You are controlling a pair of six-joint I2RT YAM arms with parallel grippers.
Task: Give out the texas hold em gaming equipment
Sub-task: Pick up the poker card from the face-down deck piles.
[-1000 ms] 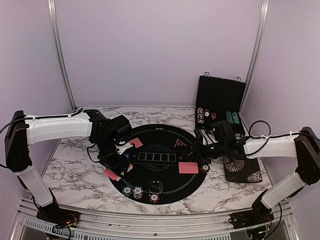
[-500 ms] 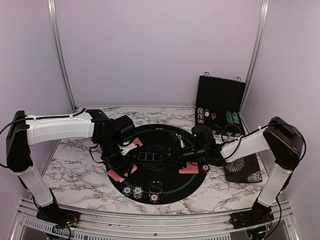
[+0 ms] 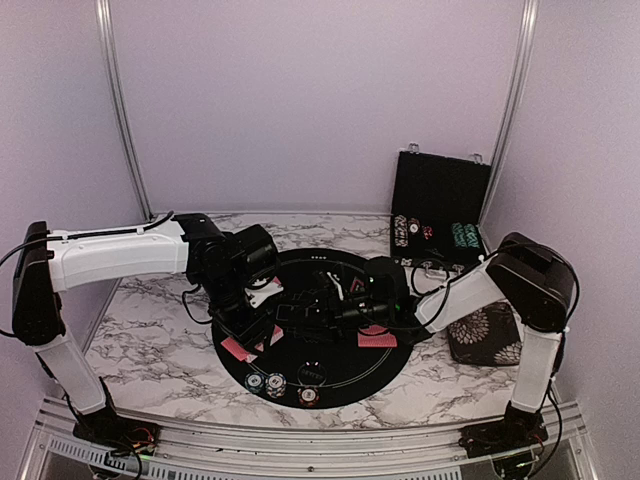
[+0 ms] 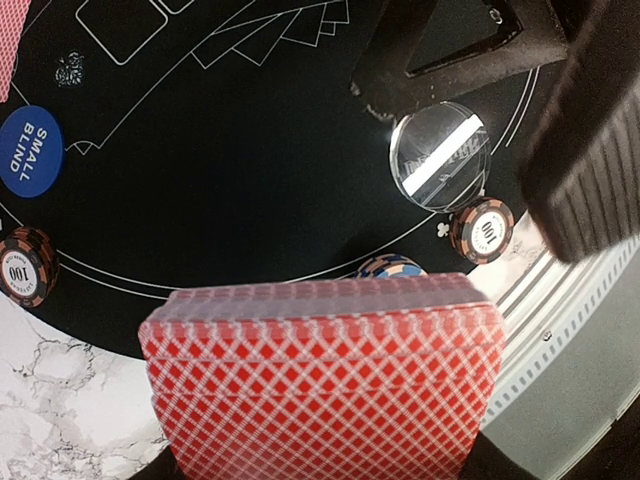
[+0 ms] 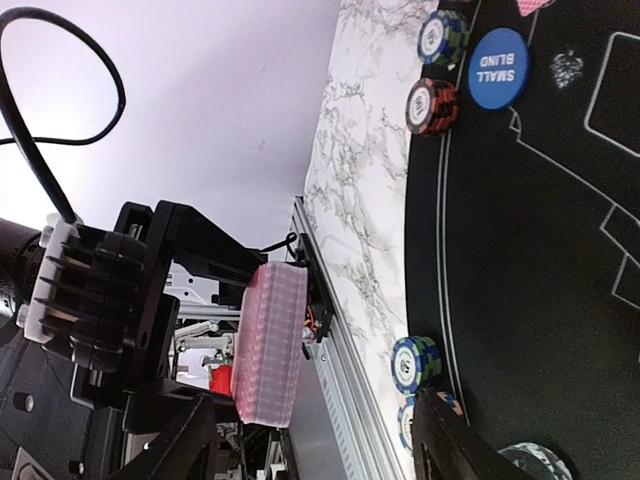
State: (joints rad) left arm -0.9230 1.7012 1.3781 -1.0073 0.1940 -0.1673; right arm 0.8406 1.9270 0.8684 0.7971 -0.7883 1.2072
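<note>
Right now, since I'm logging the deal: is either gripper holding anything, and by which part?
The left gripper holds the deck of cards, pinched by its two opposite side edges. The right gripper is open and holds nothing.

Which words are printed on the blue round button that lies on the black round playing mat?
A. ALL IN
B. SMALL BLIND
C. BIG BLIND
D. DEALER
B: the blue round button carries the white words SMALL BLIND, which can be read in both wrist views.
</note>
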